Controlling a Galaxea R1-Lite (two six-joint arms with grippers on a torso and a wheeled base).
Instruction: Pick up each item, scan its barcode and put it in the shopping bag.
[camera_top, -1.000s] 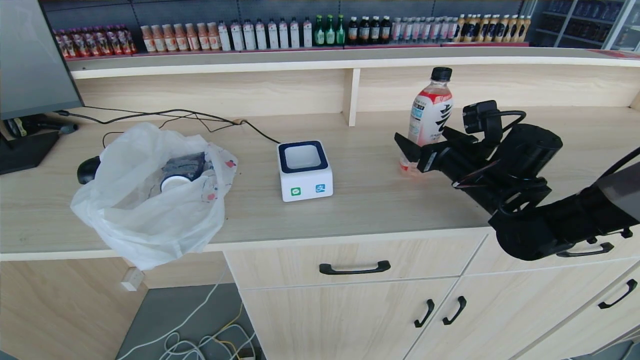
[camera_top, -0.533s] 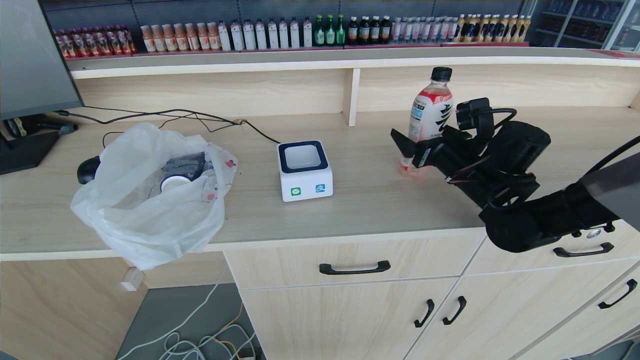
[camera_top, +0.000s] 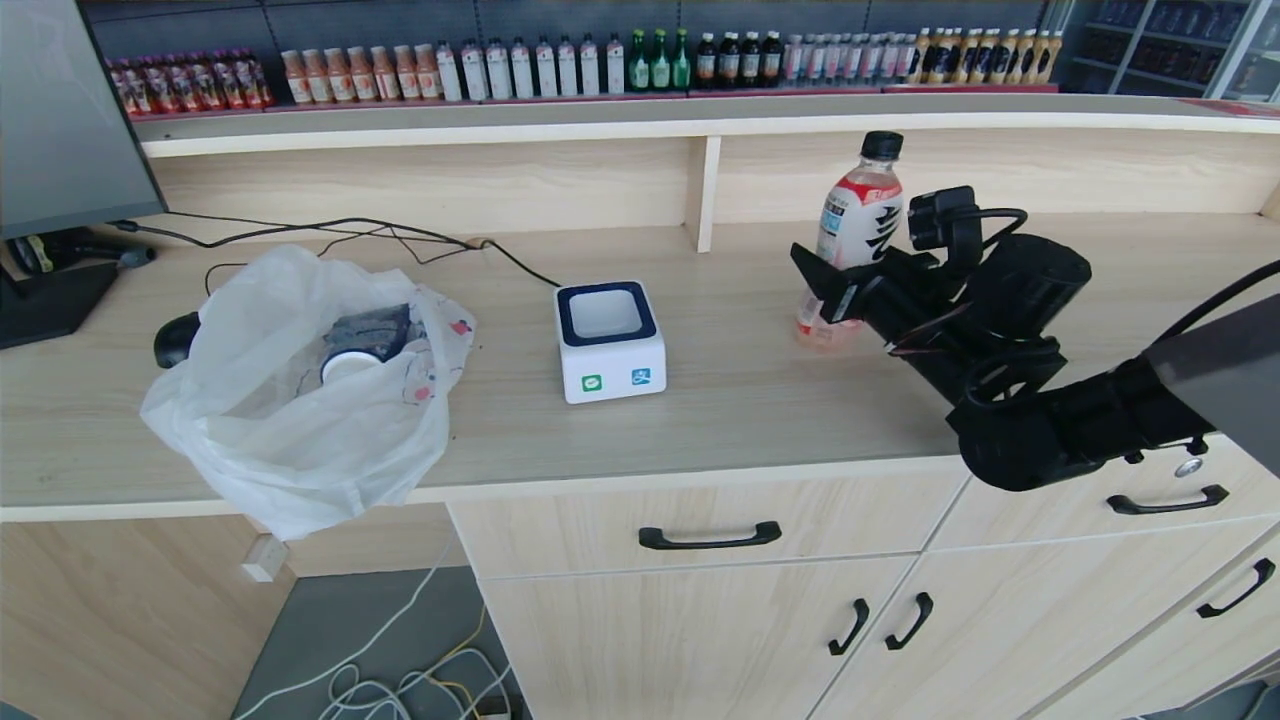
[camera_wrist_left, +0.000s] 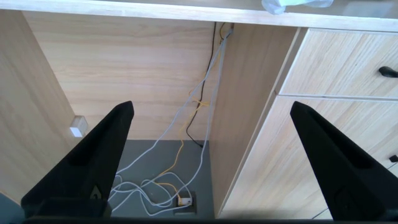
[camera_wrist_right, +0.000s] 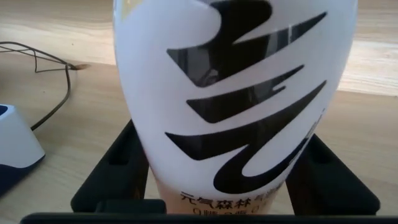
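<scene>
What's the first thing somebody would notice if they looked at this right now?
Probably the big black right gripper closed around the tall drink bottle on the right side of the counter. Next, the crinkly white shopping bag on the left of the counter, with the little white scanner between them.

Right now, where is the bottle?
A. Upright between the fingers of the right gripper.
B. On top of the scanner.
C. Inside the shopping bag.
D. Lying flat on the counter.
A: the bottle is upright, held in the right gripper, to the right of the scanner and the shopping bag.
</scene>
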